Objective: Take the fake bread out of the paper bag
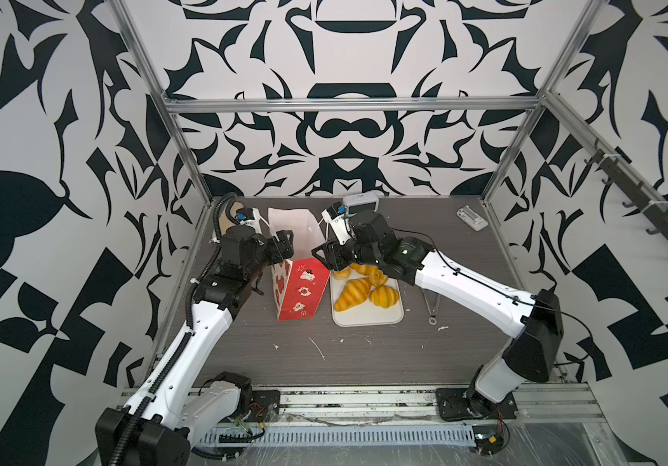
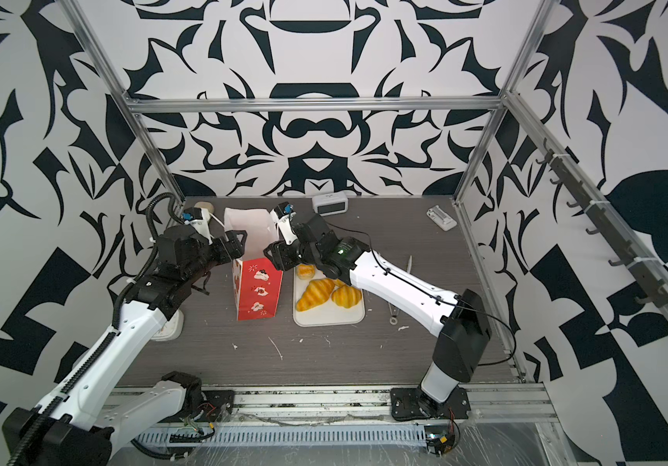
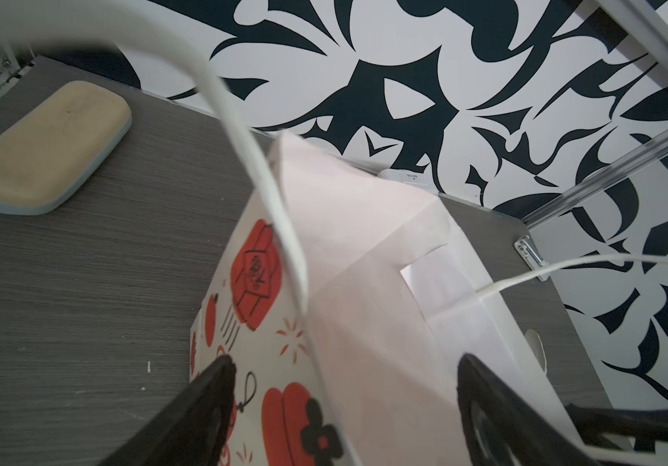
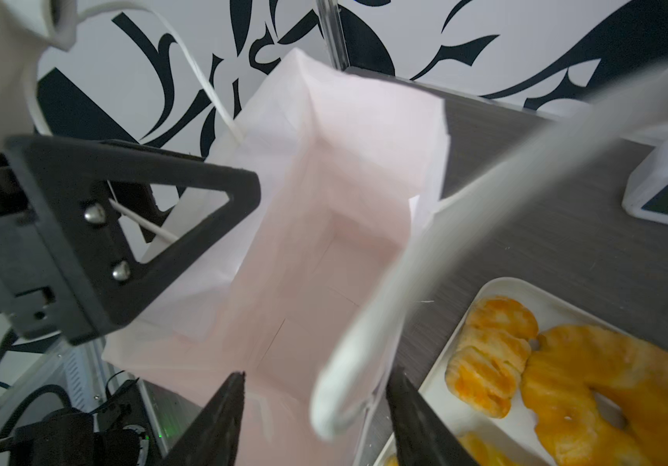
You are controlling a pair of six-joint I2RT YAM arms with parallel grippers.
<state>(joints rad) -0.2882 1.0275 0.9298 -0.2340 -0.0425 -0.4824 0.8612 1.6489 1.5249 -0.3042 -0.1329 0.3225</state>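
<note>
The paper bag [image 1: 300, 290] [image 2: 259, 290] stands upright mid-table, mouth open, its white inside [image 4: 324, 242] showing no bread. My left gripper [image 1: 286, 246] [image 2: 235, 242] [image 3: 346, 361] is open, its jaws astride the bag's left wall [image 3: 356, 242] at the rim. At the bag's right rim my right gripper [image 1: 322, 254] [image 2: 274, 256] [image 4: 318, 373] is closing, with the wall and a blurred white cord handle [image 4: 364, 363] between its jaws. The fake bread lies on the white tray [image 1: 364, 318] [image 2: 328, 318] [image 4: 558, 306]: a croissant [image 1: 351, 294] [image 2: 315, 294], a ridged roll [image 4: 493, 355], a ring loaf [image 4: 606, 383].
A beige zip case [image 3: 46, 145] [image 2: 203, 207] lies at the back left. A white clock [image 1: 360, 203] [image 4: 667, 189] stands at the back wall, a small white part [image 1: 471, 218] at the back right. Metal tongs [image 1: 431, 302] lie right of the tray.
</note>
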